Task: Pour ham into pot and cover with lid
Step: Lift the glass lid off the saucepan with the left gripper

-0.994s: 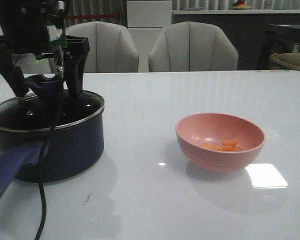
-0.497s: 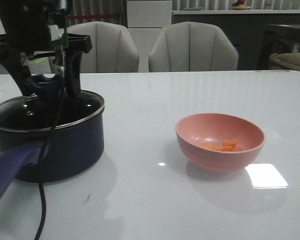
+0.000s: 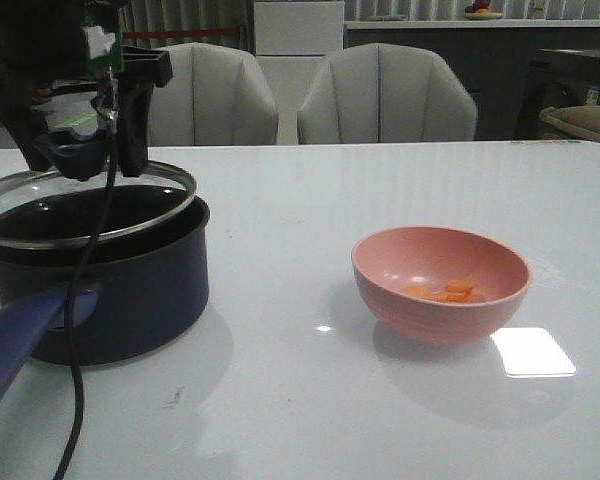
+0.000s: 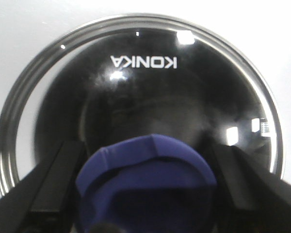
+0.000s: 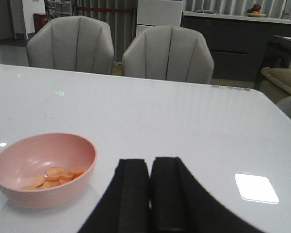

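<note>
The navy pot with its purple-blue handle stands at the table's left. My left gripper is shut on the blue knob of the glass lid and holds it tilted a little above the pot's rim. The lid's steel rim fills the left wrist view. Several orange ham pieces lie in the pink bowl at right centre; they also show in the right wrist view. My right gripper is shut and empty, to the right of the bowl.
Two grey chairs stand behind the table's far edge. A black cable hangs from the left arm in front of the pot. A bright light reflection lies on the table right of the bowl.
My left gripper has closed on the knob and lifted the lid off the pot; the lid now hangs tilted above the rim. The bowl and ham have not moved.
</note>
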Robot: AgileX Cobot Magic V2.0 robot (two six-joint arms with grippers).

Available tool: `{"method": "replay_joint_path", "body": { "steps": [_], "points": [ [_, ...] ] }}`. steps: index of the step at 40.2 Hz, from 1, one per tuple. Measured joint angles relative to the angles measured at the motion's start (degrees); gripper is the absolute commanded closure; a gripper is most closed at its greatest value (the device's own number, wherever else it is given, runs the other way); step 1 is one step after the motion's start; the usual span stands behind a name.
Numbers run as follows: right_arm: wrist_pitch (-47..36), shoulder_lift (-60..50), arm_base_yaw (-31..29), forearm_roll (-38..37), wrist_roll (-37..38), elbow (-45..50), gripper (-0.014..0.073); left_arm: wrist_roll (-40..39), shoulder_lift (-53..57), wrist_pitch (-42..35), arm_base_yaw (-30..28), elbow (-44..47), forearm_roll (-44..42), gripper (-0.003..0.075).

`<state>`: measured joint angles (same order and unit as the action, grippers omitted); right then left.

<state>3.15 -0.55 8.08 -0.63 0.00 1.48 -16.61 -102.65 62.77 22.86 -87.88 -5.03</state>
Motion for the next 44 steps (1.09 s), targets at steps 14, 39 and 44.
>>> {"method": "replay_joint_path", "body": {
  "steps": [14, 39, 44],
  "points": [
    [0.0, 0.0, 0.0, 0.0, 0.0, 0.0, 0.0444, 3.3, 4.2, 4.5, -4.3, -0.1, -5.1, 0.0369],
    [0.0, 0.0, 0.0, 0.0, 0.0, 0.0, 0.0444, 20.0, 10.5, -11.8, -31.8, 22.2, 7.6, 0.0369],
    [0.0, 0.0, 0.0, 0.0, 0.0, 0.0, 0.0444, 20.3, 10.5, -17.7, -32.5, 26.2, 8.0, 0.0368]
  ]
}}
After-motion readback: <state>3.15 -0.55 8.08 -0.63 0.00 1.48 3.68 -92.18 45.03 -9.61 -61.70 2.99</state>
